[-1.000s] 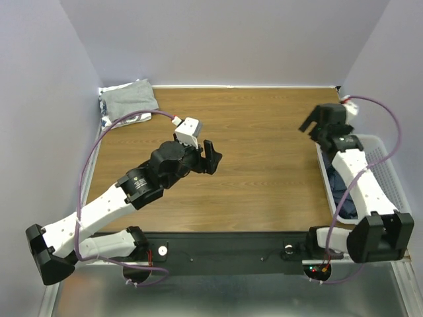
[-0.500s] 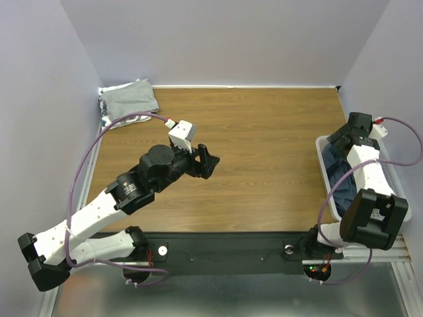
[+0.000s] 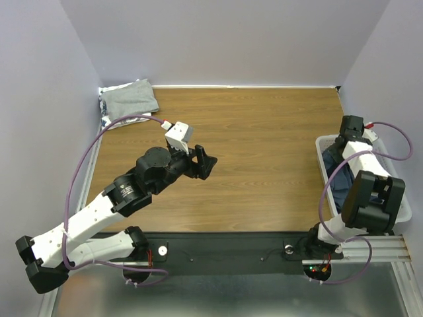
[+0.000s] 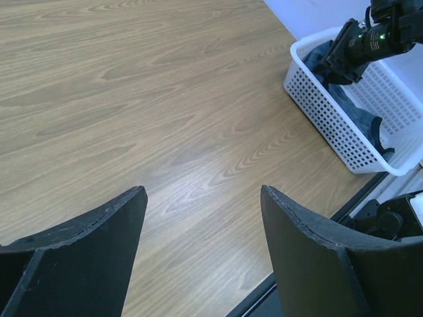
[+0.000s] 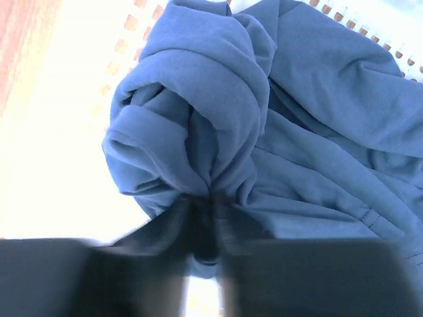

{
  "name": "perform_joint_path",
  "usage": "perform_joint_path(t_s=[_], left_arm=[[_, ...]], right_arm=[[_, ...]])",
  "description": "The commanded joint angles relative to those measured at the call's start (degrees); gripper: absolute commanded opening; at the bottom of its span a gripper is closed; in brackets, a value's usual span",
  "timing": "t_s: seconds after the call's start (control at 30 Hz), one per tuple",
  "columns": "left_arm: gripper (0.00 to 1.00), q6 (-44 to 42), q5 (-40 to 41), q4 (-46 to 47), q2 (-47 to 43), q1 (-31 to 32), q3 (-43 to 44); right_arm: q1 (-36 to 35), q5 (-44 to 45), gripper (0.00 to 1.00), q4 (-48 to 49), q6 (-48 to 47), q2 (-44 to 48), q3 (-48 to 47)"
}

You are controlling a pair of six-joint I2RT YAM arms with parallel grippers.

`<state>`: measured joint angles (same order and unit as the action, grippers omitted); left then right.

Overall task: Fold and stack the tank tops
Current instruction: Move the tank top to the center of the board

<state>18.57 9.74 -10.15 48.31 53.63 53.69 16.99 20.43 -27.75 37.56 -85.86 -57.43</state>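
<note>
A slate-blue tank top [image 5: 218, 86] lies crumpled in the white mesh basket [image 5: 132, 26]. My right gripper [image 5: 206, 218] reaches down into the basket, its jaws pinched on a gathered fold of this top. From above, the right gripper [image 3: 345, 139] is at the basket's far end over the blue tank top [image 3: 337, 177]. A folded light grey tank top [image 3: 131, 98] rests at the far left corner on a black-and-white patterned one [image 3: 107, 117]. My left gripper [image 3: 206, 160] hovers open and empty over mid-table; its left wrist view shows the left gripper [image 4: 201, 218] above bare wood.
The white basket [image 3: 398, 198] stands at the table's right edge, also seen as the basket [image 4: 330, 125] in the left wrist view. The wooden table [image 3: 264, 152] is walled by lavender panels at back and sides. A black rail runs along the near edge.
The right arm swung from above the table's right side down into the basket, and its jaws closed on the blue top. The left arm drew back slightly toward the near left, still open.
</note>
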Motion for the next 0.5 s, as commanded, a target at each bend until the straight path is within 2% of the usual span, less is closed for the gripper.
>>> perform_joint_path(t_s=[0.0,0.07,0.17,0.3,0.47], left_arm=[[0.81,-0.1,0.7,2.1,0.0,0.0,-0.3],[0.81,0.0,0.8,2.2,-0.1,0.0,-0.3],[0.81,0.0,0.7,2.2,-0.1,0.0,-0.3],[0.81,0.0,0.7,2.4,0.2,0.0,-0.1],[0.81,-0.2,1.9,2.3,-0.1,0.0,0.2]], right_arm=[[1.2,0.6,0.16,2.4,-0.7,3.8,-0.2],[1.6,0.6,0.06,2.2,-1.8,6.2,-0.8],[1.7,0.8,0.00,-0.2,-2.8,11.1,-5.2],[1.7,0.0,0.00,-4.4,-2.8,15.1,-14.4],[1.7,-6.0,0.00,-7.3,-3.4,18.3,-29.2]])
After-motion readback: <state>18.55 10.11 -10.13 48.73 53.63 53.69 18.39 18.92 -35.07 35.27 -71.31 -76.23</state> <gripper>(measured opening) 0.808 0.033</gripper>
